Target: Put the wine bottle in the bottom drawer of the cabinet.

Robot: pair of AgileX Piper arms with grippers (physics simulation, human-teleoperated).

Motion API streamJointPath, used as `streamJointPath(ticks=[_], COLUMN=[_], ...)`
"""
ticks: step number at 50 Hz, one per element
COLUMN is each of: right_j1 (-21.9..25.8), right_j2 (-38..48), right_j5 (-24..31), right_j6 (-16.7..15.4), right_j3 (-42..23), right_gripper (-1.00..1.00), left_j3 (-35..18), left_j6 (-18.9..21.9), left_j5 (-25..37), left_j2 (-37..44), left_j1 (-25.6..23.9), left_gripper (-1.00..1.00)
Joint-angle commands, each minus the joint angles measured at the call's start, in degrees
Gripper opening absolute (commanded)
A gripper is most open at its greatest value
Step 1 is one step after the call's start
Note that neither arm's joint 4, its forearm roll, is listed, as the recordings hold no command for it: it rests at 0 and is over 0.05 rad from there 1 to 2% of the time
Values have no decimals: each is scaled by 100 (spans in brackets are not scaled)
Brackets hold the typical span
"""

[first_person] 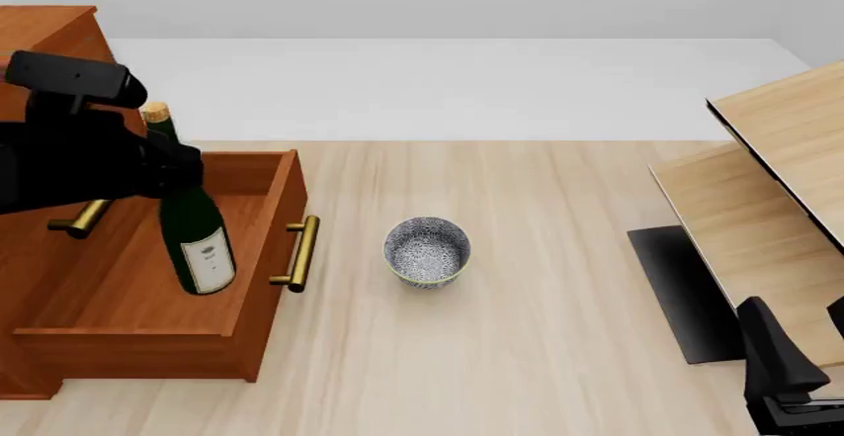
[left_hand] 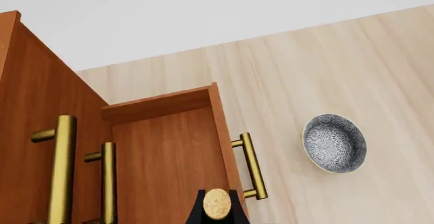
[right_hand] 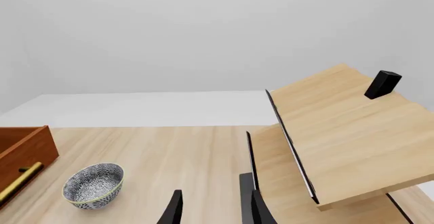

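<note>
My right gripper (right_hand: 211,209) idles nearest me, fingers parted around nothing. Out on the pale wood-grain table (first_person: 554,357) sits a speckled grey bowl (first_person: 428,250), round and glossy. Further left, the drawer (first_person: 145,298) is already pulled out, a deep reddish-brown box with a brass bar handle (first_person: 302,252). My left gripper (first_person: 165,169) is clamped on the bottle (first_person: 198,233), slim dark-green glass, tilted over the drawer's hollow (whether its base touches the floor, I can't tell). Lowering and letting go remain. The cabinet (first_person: 46,36) stands behind.

Speckled bowl (right_hand: 93,185), drawer corner (right_hand: 26,150), pale furniture (right_hand: 339,137), parted fingers (right_hand: 172,210)
</note>
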Motion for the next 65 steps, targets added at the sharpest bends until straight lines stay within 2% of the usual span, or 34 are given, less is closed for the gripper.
streamJointPath(ticks=[1,5,6,7,8,10,14,27,28,30,31,33,39,41,45,46,48,50,52,54,55,65], right_j1=[-5,-1,3,-1,-3,3,9,2,8,15,17,15,0,7,0,-3,-2,-6,-1,-2,-2,-9], right_j2=[0,0,0,0,0,0,0,0,0,0,0,0,0,0,0,0,0,0,0,0,0,0], right_j5=[-1,4,17,16,14,18,21,26,24,20,18,18,7,29,20,21,33,34,29,31,34,28], right_j6=[1,-2,-2,-1,-1,-2,-2,-8,-13,-11,-15,-11,5,-31,-23,-13,-21,-21,-18,-16,-18,-13], right_j3=[0,0,1,1,1,1,1,1,1,0,0,1,0,0,0,0,1,1,1,1,1,0], right_gripper=[100,100,100,100,100,100,100,100,100,100,100,100,100,100,100,100,100,100,100,100,100,100], left_j3=[109,142,184,193,188,225,230,502,514,607,615,682,829,884,914,923,979,982,970,932,927,936], left_j6=[4,-56,53,15,-189,6,-94,9,-154,22,-147,-13,-118,-22,-69,-233,-57,-226,-133,-365,-222,-451], left_j5=[-74,-68,-77,-82,-34,-78,-48,-198,-147,-243,-232,-276,-446,-522,-597,-597,-702,-713,-780,-790,-858,-1400], left_j2=[-6,-29,-43,-72,-53,-101,-94,-112,-52,-120,-111,-109,-9,10,103,184,236,303,338,419,421,986], left_j1=[46,54,92,51,-48,26,16,9,-36,2,-116,-19,-75,-51,-54,-135,16,-95,-16,-74,37,34], left_gripper=[-100,-100,-100,-100,-100,-100,-100,-100,-100,-100,-100,-100,-100,-100,-100,-100,-100,-100,-100,-100,-100,-100])
